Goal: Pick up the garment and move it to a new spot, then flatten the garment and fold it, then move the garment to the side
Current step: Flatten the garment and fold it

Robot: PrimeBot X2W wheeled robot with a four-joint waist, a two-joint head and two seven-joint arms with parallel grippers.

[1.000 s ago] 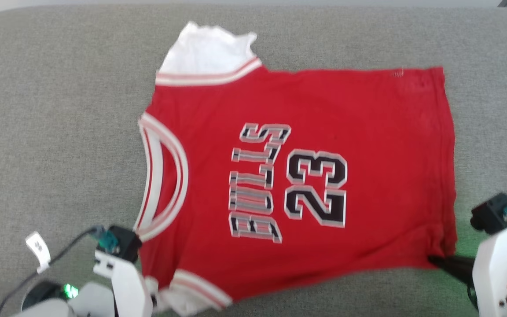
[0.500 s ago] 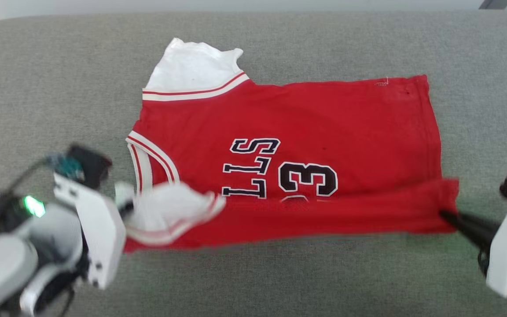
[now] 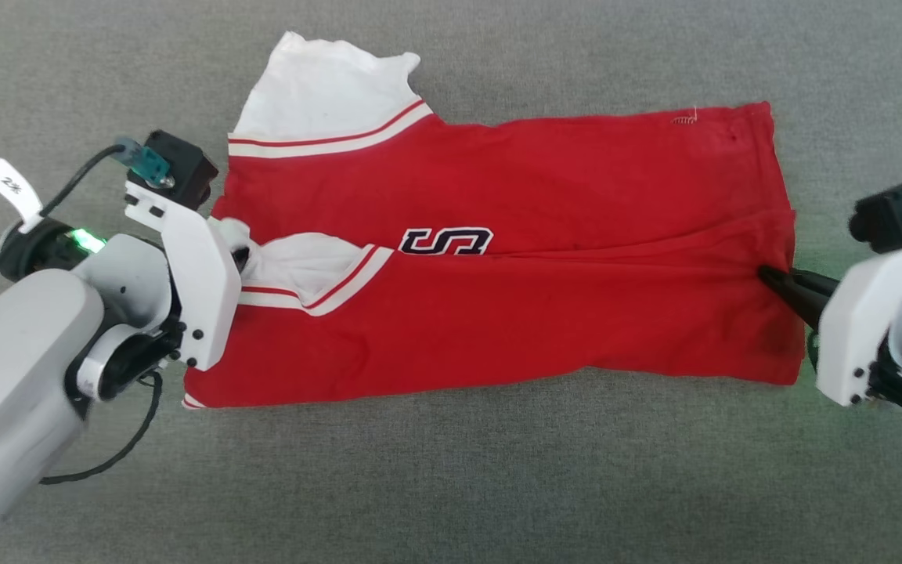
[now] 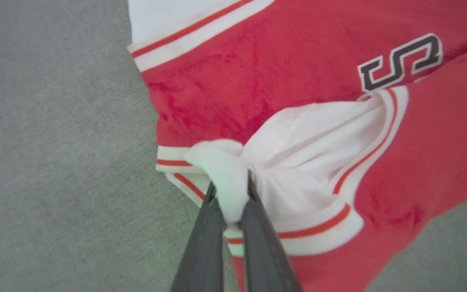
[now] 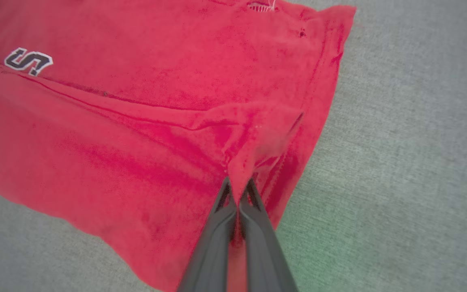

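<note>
The garment (image 3: 514,313), a red jersey with white sleeves and striped trim, lies across the grey surface with its near half turned over the far half. Only a black "S" (image 3: 445,240) of the lettering shows. My left gripper (image 3: 241,257) is shut on the near white sleeve at the jersey's left end; the left wrist view has white cloth bunched between its fingers (image 4: 227,202). At the right end my right gripper (image 3: 768,276) is shut on the red hem corner, pinched between its fingers (image 5: 235,194). The far white sleeve (image 3: 326,90) lies flat.
Grey fabric surface (image 3: 451,486) runs all around the jersey. A cable and a white tag (image 3: 12,188) hang off my left wrist.
Both grippers have carried the near edge of the jersey away from me over the far half, covering the number and most of the lettering. The head camera has also tilted.
</note>
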